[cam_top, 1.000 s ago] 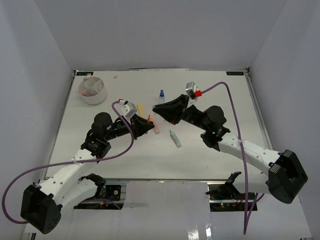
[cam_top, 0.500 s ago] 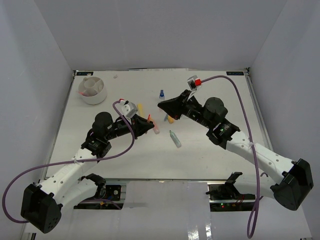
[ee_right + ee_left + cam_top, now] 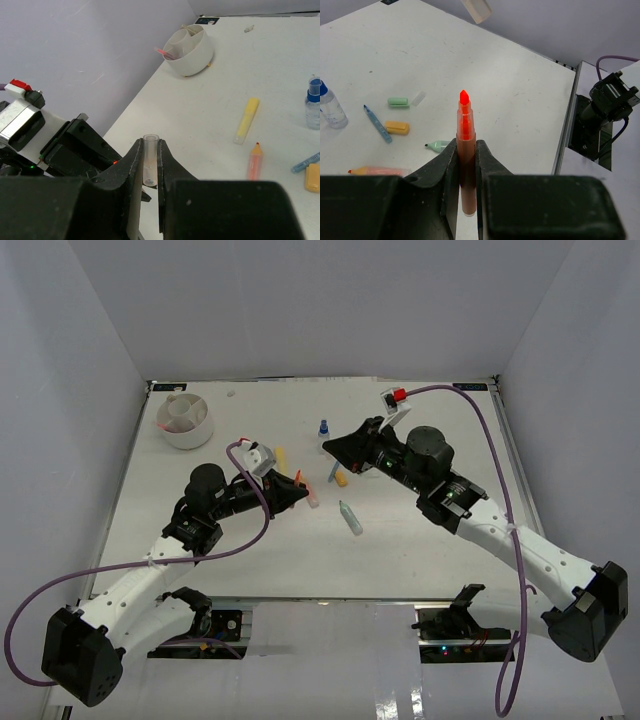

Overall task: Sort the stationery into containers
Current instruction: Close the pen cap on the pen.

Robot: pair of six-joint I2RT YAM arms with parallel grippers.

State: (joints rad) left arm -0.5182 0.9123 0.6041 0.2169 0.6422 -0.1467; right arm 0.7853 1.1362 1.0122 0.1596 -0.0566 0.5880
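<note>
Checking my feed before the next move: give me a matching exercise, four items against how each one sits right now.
Items:
1. orange marker
2. clear cap
3. yellow marker
4. blue-capped bottle

States:
A. standing upright, not held
B. clamped in the right gripper
C. lying flat, not held
D. clamped in the left gripper, tip bare

Pairs: 1-D, 2-B, 3-C, 4-A
</note>
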